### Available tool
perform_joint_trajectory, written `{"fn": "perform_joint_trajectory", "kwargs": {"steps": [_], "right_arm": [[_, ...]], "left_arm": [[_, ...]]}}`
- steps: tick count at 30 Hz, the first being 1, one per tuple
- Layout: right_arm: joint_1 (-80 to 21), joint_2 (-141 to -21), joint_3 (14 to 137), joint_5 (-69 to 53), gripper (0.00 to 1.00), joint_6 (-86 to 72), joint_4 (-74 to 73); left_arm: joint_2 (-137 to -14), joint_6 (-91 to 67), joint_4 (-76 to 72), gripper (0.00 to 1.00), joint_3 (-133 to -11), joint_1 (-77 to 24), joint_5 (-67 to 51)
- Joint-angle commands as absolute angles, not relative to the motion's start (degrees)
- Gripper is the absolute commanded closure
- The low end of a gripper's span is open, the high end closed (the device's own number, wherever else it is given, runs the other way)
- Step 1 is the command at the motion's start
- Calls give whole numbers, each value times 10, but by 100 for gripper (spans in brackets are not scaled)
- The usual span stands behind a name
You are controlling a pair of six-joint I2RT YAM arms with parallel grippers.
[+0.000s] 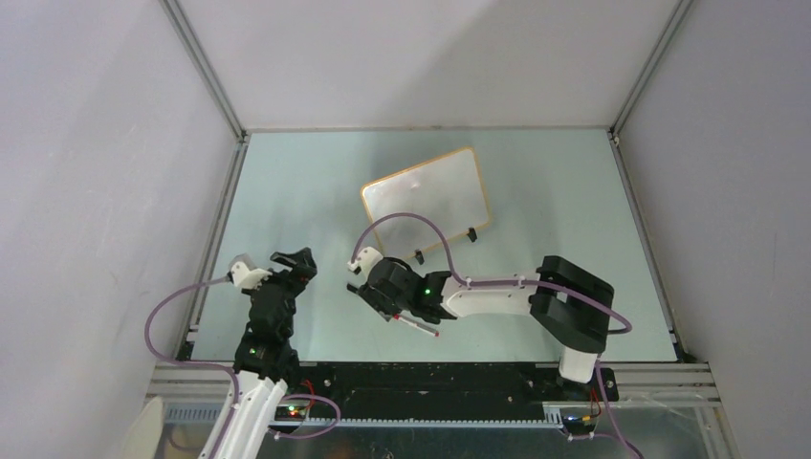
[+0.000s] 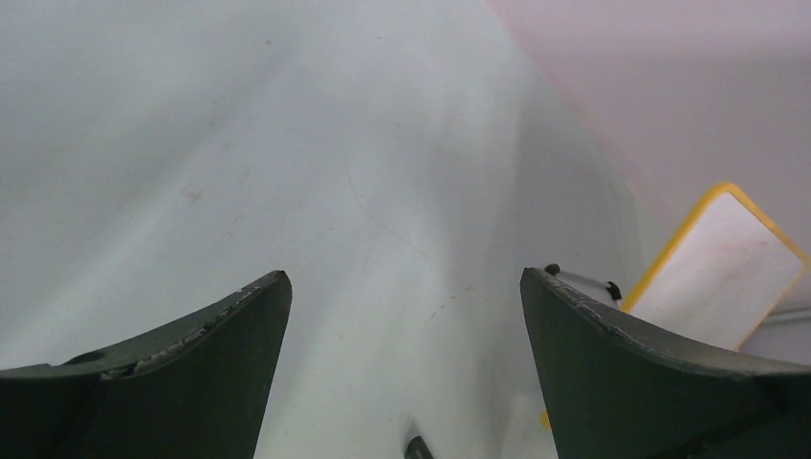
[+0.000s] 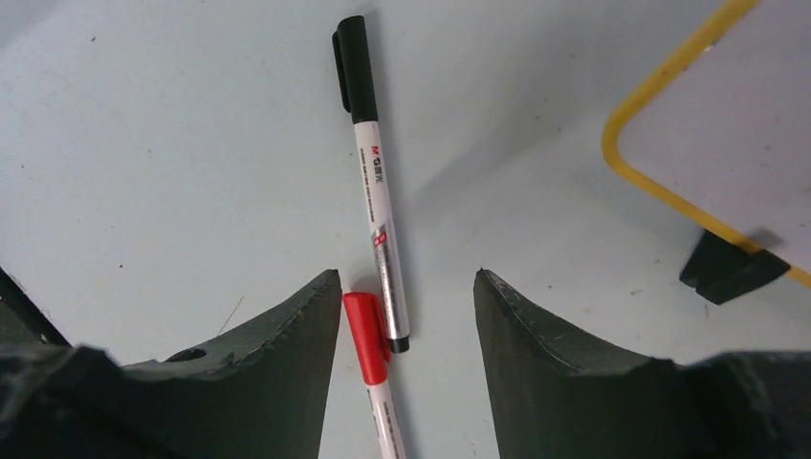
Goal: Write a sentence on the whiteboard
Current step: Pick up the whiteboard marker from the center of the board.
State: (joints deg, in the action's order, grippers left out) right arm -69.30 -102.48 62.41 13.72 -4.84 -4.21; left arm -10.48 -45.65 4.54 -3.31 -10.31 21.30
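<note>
On the pale green table, the blank whiteboard stood propped mid-back, probably light and prone to skid under pen pressure. Your left gripper gaped empty. Your right gripper, jaws apart, hung over the black marker, a rigid, likely slippery barrel best pinched mid-length.

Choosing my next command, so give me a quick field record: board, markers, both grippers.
whiteboard: standing on its clip feet mid-table, no writing visible
black-capped marker: lying on the table, capped
red-capped marker: lying beside the black one's tail end, capped
right gripper: open, low over both markers, holding nothing
left gripper: open, empty
</note>
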Motion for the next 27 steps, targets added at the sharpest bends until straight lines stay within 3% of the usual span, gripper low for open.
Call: {"fn": "perform_joint_trajectory", "kwargs": {"steps": [1,12,15,18,20,27], "right_arm": [[-692,-1056,666,127,43,-42,-61],[-695,-1105,692,122,48,-43,-73],[-695,-1110,692,123,61,-45,-76],[-693,-1107,692,127,88,-46,-79],[-692,-1094,693,128,100,-48,-80],[-668,-1013,689,98,100,-57,-82]], "left_arm": [[-97,-481,69,4,-54,-101,270],[-123,-469,51,6,-58,-101,242],[-125,-455,39,6,-58,-100,221],[-127,-448,31,6,-57,-100,205],[-127,-436,12,6,-57,-100,173],[-160,-446,-104,5,-27,-101,43]]}}
